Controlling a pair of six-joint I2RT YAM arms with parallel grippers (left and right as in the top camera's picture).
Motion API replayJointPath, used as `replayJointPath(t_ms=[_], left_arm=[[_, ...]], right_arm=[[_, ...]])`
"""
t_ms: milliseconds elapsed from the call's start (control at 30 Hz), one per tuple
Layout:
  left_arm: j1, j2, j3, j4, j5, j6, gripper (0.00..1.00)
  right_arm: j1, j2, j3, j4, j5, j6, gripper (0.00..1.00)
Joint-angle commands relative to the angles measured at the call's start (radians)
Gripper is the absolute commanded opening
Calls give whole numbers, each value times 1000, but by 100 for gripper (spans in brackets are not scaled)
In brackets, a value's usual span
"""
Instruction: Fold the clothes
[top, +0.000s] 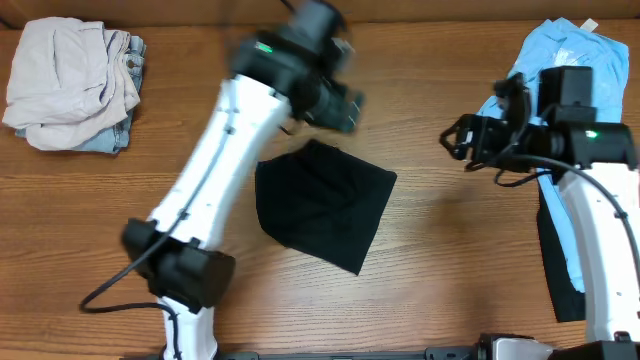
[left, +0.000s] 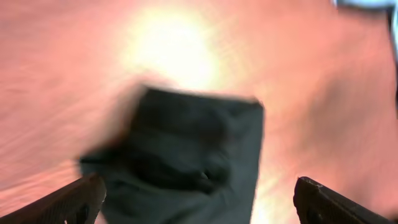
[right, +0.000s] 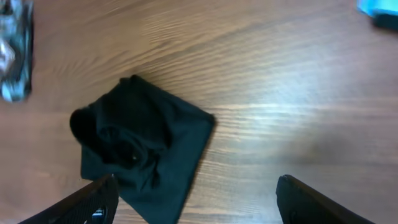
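Observation:
The black T-shirt lies folded into a small rough square on the wooden table near the middle. It also shows in the left wrist view and the right wrist view. My left gripper is above the table just beyond the shirt's far edge, blurred, its fingers wide apart and empty. My right gripper is to the right of the shirt, apart from it, fingers open and empty. A light blue shirt lies at the far right under my right arm.
A pile of pale beige and denim clothes sits at the far left corner. A dark cloth lies along the right edge beside my right arm's base.

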Motion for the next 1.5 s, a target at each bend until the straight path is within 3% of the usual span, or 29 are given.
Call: replayJointPath(t_ms=[0, 233, 433, 767, 1467], left_arm=[[101, -30, 68, -9, 1, -37, 100], [259, -28, 58, -26, 0, 52, 100], [317, -28, 31, -66, -36, 76, 100], [339, -27, -36, -50, -61, 102, 100], [387, -27, -86, -12, -79, 132, 100]], right_arm=[[148, -8, 24, 42, 43, -62, 85], [500, 105, 24, 240, 260, -66, 85], [650, 256, 24, 385, 332, -118, 88], [698, 371, 24, 481, 266, -143, 79], [699, 447, 22, 530, 177, -139, 42]])
